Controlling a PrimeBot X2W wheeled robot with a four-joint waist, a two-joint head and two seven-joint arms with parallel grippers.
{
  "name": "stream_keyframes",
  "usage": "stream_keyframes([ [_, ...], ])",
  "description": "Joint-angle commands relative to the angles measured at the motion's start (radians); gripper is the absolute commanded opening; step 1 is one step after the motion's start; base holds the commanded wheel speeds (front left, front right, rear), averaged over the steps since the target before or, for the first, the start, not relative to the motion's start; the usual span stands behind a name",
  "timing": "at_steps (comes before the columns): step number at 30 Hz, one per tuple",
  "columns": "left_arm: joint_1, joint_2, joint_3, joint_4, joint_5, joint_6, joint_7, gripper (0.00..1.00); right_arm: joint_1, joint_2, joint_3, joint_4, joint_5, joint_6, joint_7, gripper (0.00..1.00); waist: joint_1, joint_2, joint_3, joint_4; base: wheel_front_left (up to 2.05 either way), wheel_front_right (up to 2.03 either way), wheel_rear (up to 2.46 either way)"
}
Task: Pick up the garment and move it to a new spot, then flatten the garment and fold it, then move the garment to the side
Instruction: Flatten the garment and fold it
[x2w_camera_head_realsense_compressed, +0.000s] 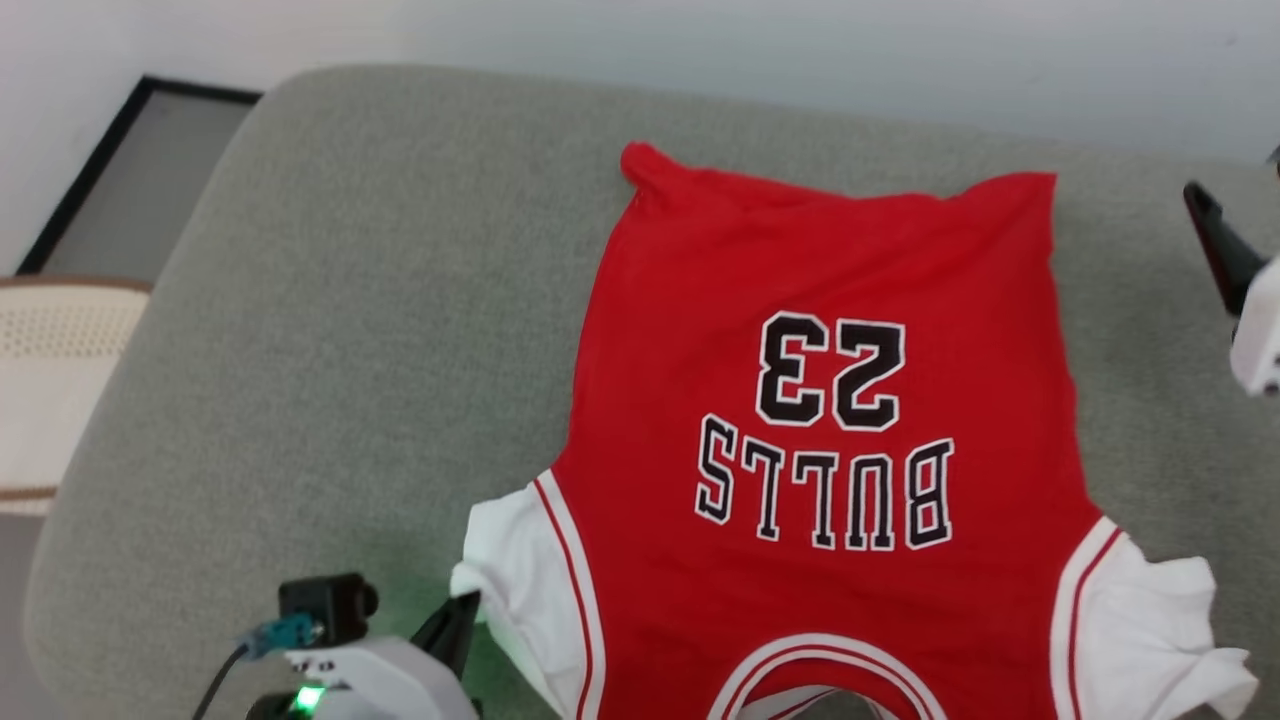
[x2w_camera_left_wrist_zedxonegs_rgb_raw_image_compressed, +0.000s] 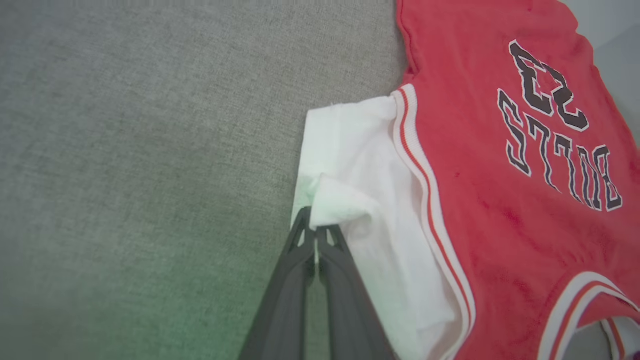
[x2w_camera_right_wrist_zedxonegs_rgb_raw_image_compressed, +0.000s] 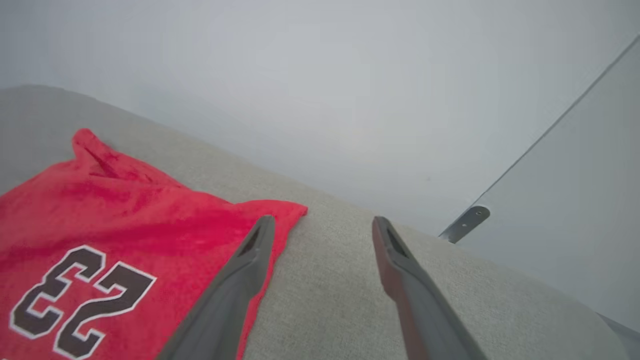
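Head view: a red T-shirt, the garment (x2w_camera_head_realsense_compressed: 820, 300), lies spread on a grey fabric surface (x2w_camera_head_realsense_compressed: 330, 300), centre-right of frame. Print side is up, w/ "BULLS 23" in black-and-white letters reading upside down. The hem is toward the top of frame and the striped collar is at the bottom edge. White short sleeves stick out at lower left and lower right, both a bit rumpled. The hem's upper-left corner is bunched into a small peak.

L gripper (x2w_camera_head_realsense_compressed: 468, 605) sits at lower left of frame, a green light glowing on its wrist. In the L wrist view its fingers (x2w_camera_left_wrist_zedxonegs_rgb_raw_image_compressed: 300, 245) are pressed together, pinching a folded edge of the white sleeve (x2w_camera_left_wrist_zedxonegs_rgb_raw_image_compressed: 360, 150), which rises slightly at the tips.

R wrist view: R gripper (x2w_camera_right_wrist_zedxonegs_rgb_raw_image_compressed: 324, 222) has its fingers spread wide w/ nothing between them. One finger overlaps the hem corner at centre frame; contact can't be told. Grey surface shows in the gap. Behind it is a pale wall (x2w_camera_right_wrist_zedxonegs_rgb_raw_image_compressed: 320, 75), w/ a small metal bracket (x2w_camera_right_wrist_zedxonegs_rgb_raw_image_compressed: 465, 222) at mid-right.
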Motion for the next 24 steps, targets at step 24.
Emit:
stream_keyframes([
  [24, -0.228, -0.176, -0.068, 0.209, 0.032, -0.165, -0.020, 0.00, -0.594, -0.020, 0.271, 0.697, 0.111, -0.002, 0.458, 1.00, 0.0000, -0.0001, 0.310, 0.216, 0.00, 0.00, 0.00],
])
